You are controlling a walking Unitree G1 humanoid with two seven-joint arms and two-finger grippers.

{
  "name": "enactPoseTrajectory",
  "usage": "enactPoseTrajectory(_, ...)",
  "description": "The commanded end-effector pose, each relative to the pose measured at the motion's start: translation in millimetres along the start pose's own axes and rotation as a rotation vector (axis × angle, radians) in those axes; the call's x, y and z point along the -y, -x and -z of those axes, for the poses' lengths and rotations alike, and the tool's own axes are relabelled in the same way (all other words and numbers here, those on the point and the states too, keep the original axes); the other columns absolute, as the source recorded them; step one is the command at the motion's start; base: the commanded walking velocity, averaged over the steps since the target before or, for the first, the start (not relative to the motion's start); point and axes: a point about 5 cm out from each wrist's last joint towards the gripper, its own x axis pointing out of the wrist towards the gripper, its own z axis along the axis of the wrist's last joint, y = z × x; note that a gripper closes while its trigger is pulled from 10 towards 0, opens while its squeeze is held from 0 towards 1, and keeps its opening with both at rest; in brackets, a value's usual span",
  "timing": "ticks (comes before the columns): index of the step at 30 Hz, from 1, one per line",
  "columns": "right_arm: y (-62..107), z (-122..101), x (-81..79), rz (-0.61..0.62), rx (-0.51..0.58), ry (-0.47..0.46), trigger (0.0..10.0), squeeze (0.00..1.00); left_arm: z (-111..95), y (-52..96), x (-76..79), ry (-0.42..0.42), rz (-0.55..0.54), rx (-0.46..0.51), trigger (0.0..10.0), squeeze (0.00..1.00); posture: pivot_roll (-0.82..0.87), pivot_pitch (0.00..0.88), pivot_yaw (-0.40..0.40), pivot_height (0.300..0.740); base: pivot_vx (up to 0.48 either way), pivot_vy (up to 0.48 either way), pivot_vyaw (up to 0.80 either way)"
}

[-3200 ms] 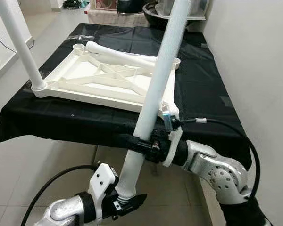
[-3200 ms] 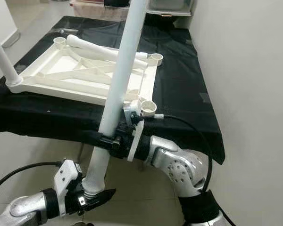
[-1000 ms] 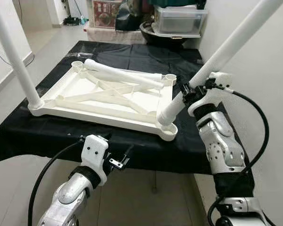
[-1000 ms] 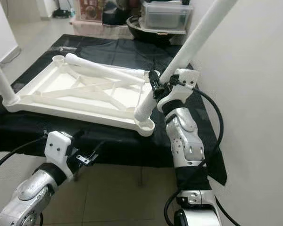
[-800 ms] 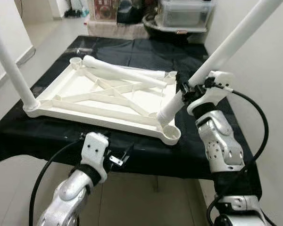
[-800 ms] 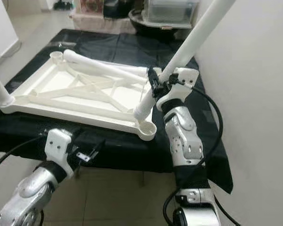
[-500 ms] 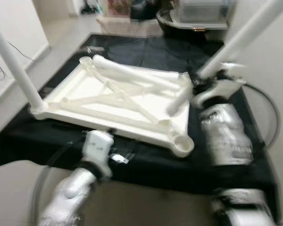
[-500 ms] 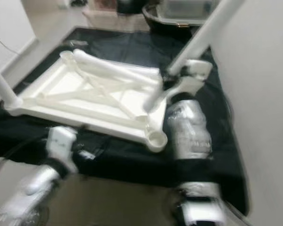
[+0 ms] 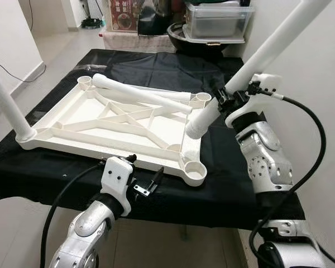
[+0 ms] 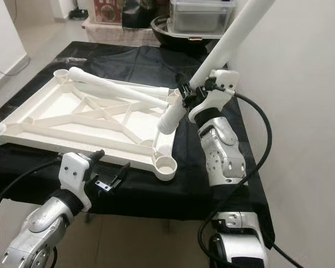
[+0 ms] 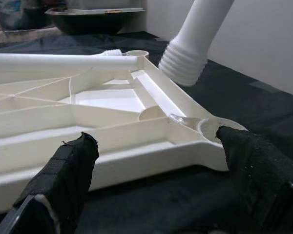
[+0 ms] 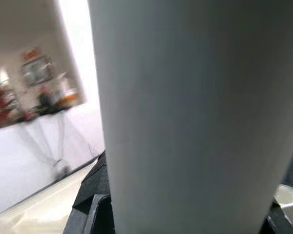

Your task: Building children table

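A black cloth (image 9: 156, 67) covers the tabletop. At the far left, one white leg (image 9: 8, 106) stands upright in a corner socket of the white frame (image 9: 100, 125), which lies underside-up on the cloth. A second leg (image 9: 139, 92) lies loose across the frame's far edge. The left gripper (image 9: 145, 180) hovers at the near edge of the tabletop, fingers spread wide and holding nothing, pointing at the near right corner socket (image 9: 194, 173). In the left wrist view that socket sits at the tip of the right finger. The right gripper (image 9: 226, 100) is closed around a third leg (image 9: 257, 56), held tilted, threaded end (image 11: 183, 66) lowest, above the frame's right edge and clear of the socket. A storage box (image 9: 215, 19) stands beyond the tabletop
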Motion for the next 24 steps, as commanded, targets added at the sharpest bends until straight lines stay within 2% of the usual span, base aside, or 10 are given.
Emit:
enactPoseTrajectory(1,-1.6,-4,3.7,-0.097,-0.027,-0.034,10.0,0.00,1,3.3,8.8,0.020,0.063,-0.017,10.0,0.00,0.09,0.140,-0.043,0.740,0.000,0.000,0.00)
enactPoseTrajectory(4,-0.4,-8,8.8,-0.184,-0.057,-0.061,10.0,0.00,2,6.7,15.5,0.043,0.106,-0.023,10.0,0.00,0.09,0.146,-0.043,0.740,0.000,0.000,0.00)
enactPoseTrajectory(5,2.1,-11,13.3,-0.272,-0.093,-0.078,10.0,0.00,3,10.4,22.3,0.062,0.149,-0.031,10.0,0.00,0.09,0.153,-0.044,0.740,0.000,0.000,0.00)
enactPoseTrajectory(7,2.1,-11,13.3,-0.272,-0.093,-0.078,10.0,0.00,3,10.4,22.3,0.062,0.149,-0.031,10.0,0.00,0.09,0.153,-0.044,0.740,0.000,0.000,0.00)
enactPoseTrajectory(9,6.3,-16,16.3,-0.430,-0.155,-0.110,10.0,0.00,4,17.8,34.1,0.106,0.219,-0.050,10.0,0.00,0.09,0.169,-0.042,0.740,0.000,0.000,0.00)
enactPoseTrajectory(10,6.3,-16,16.3,-0.430,-0.155,-0.110,10.0,0.00,4,17.8,34.1,0.106,0.219,-0.050,10.0,0.00,0.09,0.169,-0.042,0.740,0.000,0.000,0.00)
enactPoseTrajectory(11,5.7,-20,18.4,-0.511,-0.171,-0.139,10.0,0.00,5,23.9,42.2,0.143,0.261,-0.065,10.0,0.00,0.10,0.177,-0.044,0.740,0.000,0.000,0.00)
enactPoseTrajectory(14,4.4,-21,18.6,-0.579,-0.182,-0.146,10.0,0.00,6,28.1,47.1,0.161,0.286,-0.078,10.0,0.00,0.10,0.187,-0.044,0.740,0.000,0.000,0.00)
enactPoseTrajectory(17,6.5,-15,13.1,-0.717,-0.240,-0.112,10.0,0.00,7,33.6,51.7,0.174,0.292,-0.090,10.0,0.00,0.11,0.198,-0.048,0.740,0.000,0.000,0.00)
enactPoseTrajectory(24,5.7,-8,8.5,-0.787,-0.285,-0.083,10.0,0.00,7,36.8,54.0,0.185,0.294,-0.098,10.0,0.00,0.11,0.200,-0.054,0.740,0.000,0.000,0.00)
